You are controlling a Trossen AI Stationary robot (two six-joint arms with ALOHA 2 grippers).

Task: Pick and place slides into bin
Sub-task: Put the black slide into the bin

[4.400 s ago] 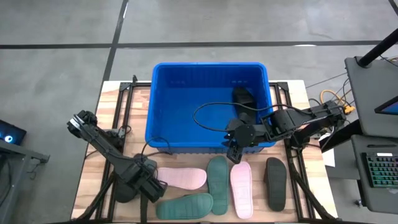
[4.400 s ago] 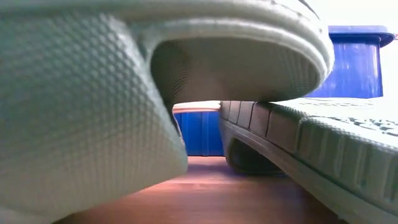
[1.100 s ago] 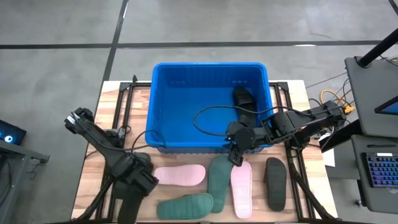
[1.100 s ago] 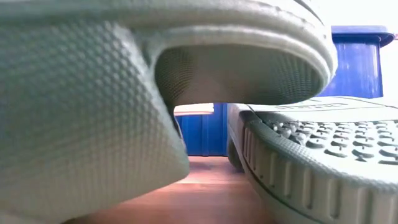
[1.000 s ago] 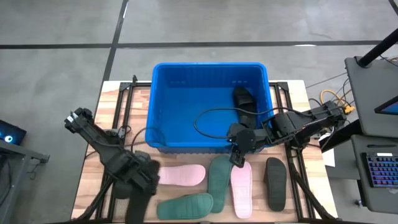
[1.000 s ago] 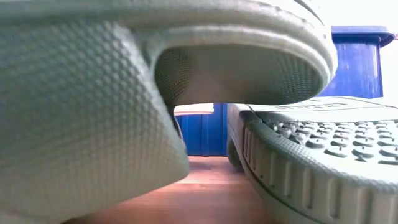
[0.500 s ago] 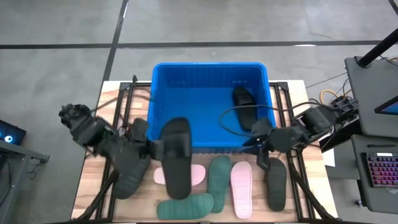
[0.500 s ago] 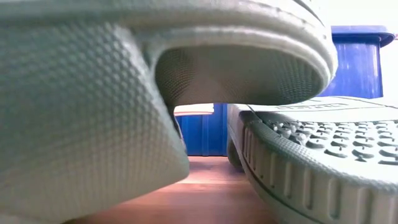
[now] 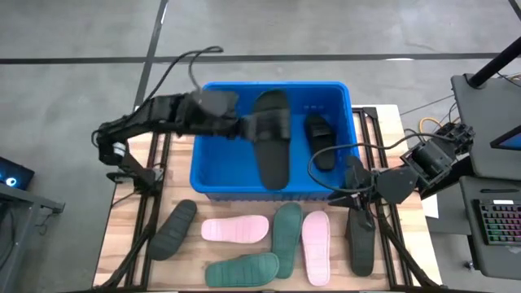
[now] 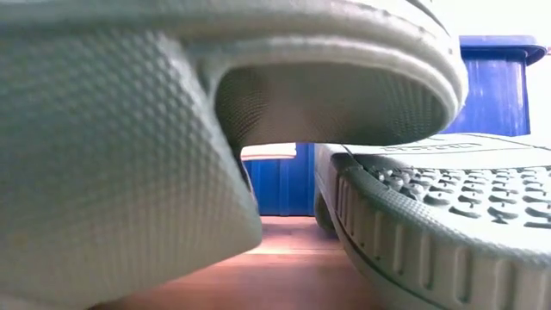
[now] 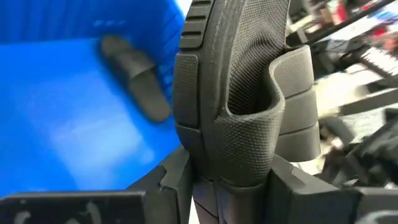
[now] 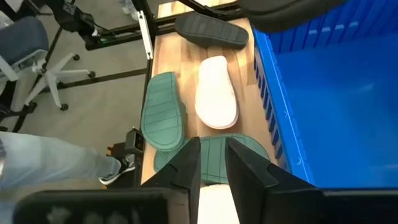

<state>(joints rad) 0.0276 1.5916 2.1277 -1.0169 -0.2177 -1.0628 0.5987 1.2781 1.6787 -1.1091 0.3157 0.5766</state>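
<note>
- The left gripper (image 9: 244, 128) is out over the blue bin (image 9: 213, 183), clamped on the strap end of a black sandal (image 9: 273, 138) that hangs lengthwise above the bin's middle.
- In the left wrist view that sandal (image 11: 239, 93) fills the middle of the picture, its wide textured strap facing the camera and the dark fingers (image 11: 174, 177) pressed against its sides.
- A second black sandal (image 9: 320, 140) lies on the bin floor near the right wall, just beside the held one.
- The right gripper (image 9: 356, 198) is held well up at the bin's front right corner, above the top end of the charcoal sandal (image 9: 361, 244) that lies at the right end of the row.
- In the right wrist view its fingers (image 12: 189, 168) stand close together with a narrow gap and nothing between them; whether it is fully closed I cannot tell.
- On the wooden table (image 9: 122, 236) in front of the bin lie, from left to right: a charcoal sandal (image 9: 172, 229) set at a slant, a pink sandal (image 9: 235, 230) lying crosswise, a green sandal (image 9: 241, 269) crosswise nearer the front edge, a green sandal (image 9: 286, 229) lengthwise, and a pink sandal (image 9: 316, 247) touching it.
- The low view is almost wholly blocked by a green sandal's sole (image 10: 112, 164) right at the camera and another sandal at the right; only bits of the bin (image 10: 495, 86) and table show past them.
- A cable (image 9: 326, 159) loops from the right arm over the bin's front right part.
</note>
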